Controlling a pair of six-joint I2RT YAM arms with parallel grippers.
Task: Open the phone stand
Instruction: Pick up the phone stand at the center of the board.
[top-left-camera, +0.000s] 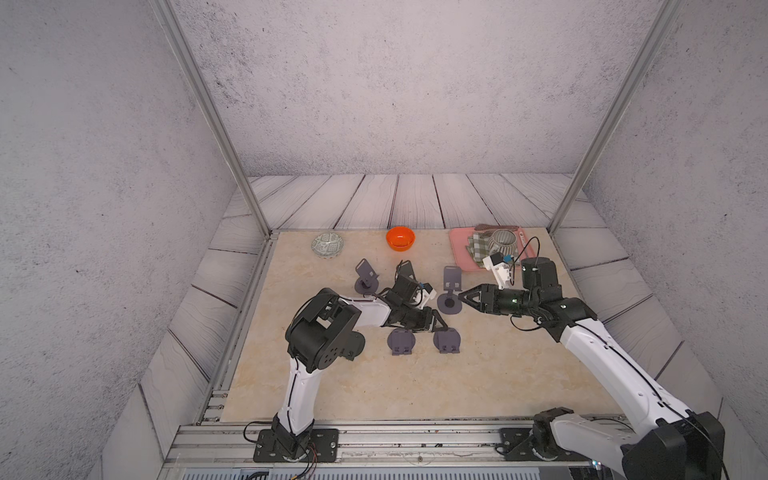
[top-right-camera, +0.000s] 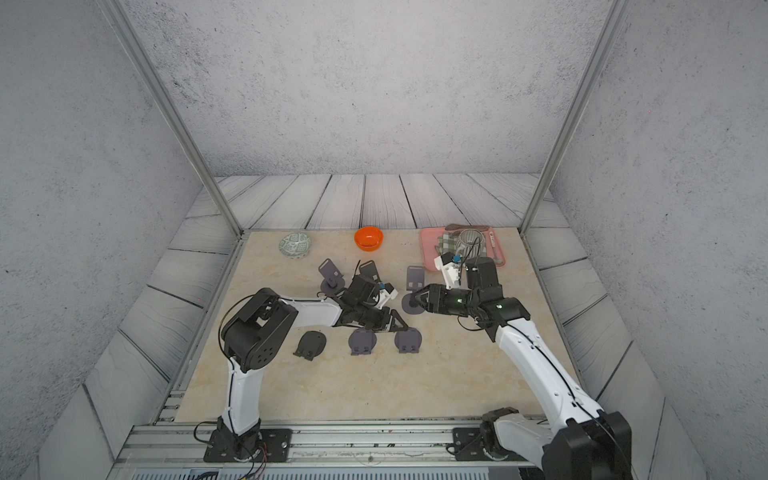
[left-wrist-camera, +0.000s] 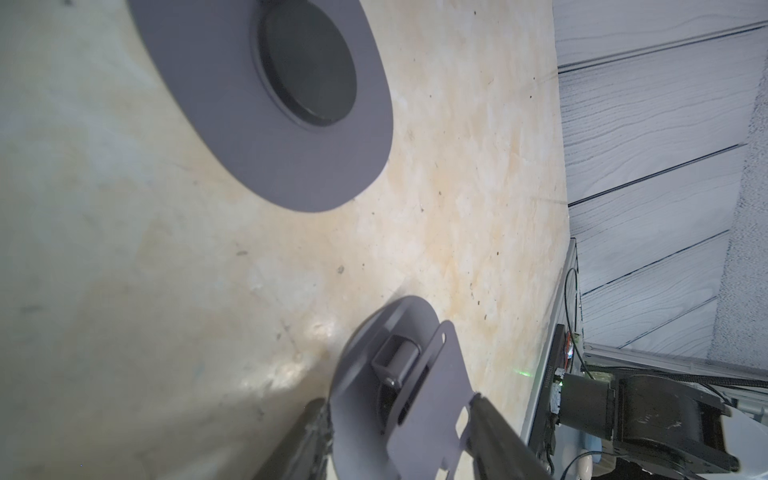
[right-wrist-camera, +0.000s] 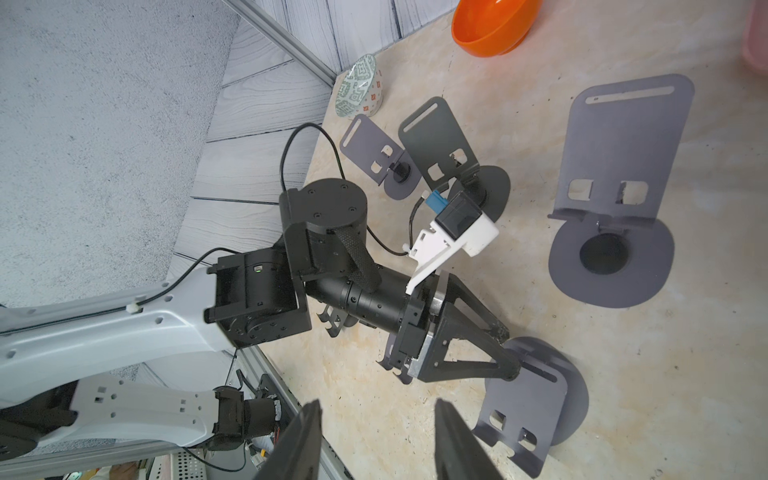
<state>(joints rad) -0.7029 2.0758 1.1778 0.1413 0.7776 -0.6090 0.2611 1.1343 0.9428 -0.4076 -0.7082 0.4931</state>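
Right, my left gripper (right-wrist-camera: 509, 353) is closing on the edge of a nearly flat phone stand (right-wrist-camera: 536, 399) in the middle of the table (top-left-camera: 415, 386), with another folded stand (top-left-camera: 402, 340) just beside it. Bare surface runs to the near edge. My right gripper (right-wrist-camera: 378, 403) stands parted and empty, near an upright stand (top-left-camera: 451, 286).

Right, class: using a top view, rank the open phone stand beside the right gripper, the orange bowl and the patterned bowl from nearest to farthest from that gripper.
1. Open phone stand: right next to the right gripper, on its inner side.
2. Orange bowl: far edge, centre.
3. Patterned bowl: far left corner.
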